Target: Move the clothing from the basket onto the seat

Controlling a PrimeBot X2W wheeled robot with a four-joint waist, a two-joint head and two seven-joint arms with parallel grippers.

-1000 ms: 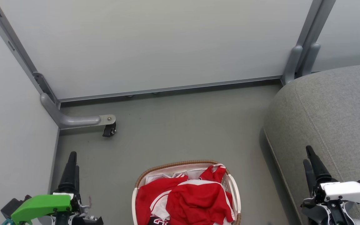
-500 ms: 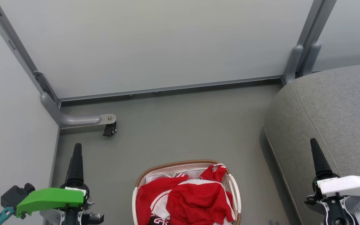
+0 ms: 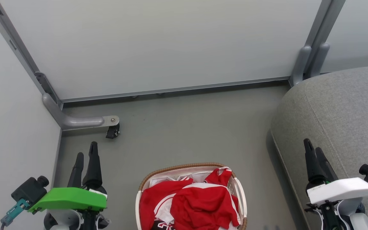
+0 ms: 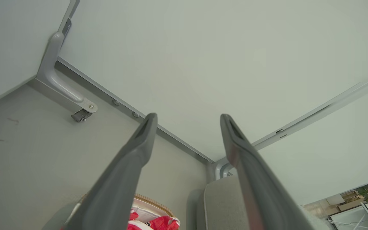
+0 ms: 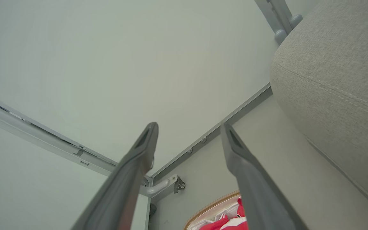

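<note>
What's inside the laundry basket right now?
Red clothing with white panels is heaped in the basket, over a white liner showing at the far end. What lies beneath the heap is covered.

Bright, soft, even light. The seat [image 3: 337,111] throws a faint shadow onto the floor [image 3: 187,127] beside it. The left hand [image 4: 187,115] looks blurred near its lens

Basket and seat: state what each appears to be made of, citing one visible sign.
The basket: seemingly smooth white plastic, perforated wall, brown woven-looking rim. The seat: probably matte grey woven fabric, showing coarse texture and a stitched seam.
</note>
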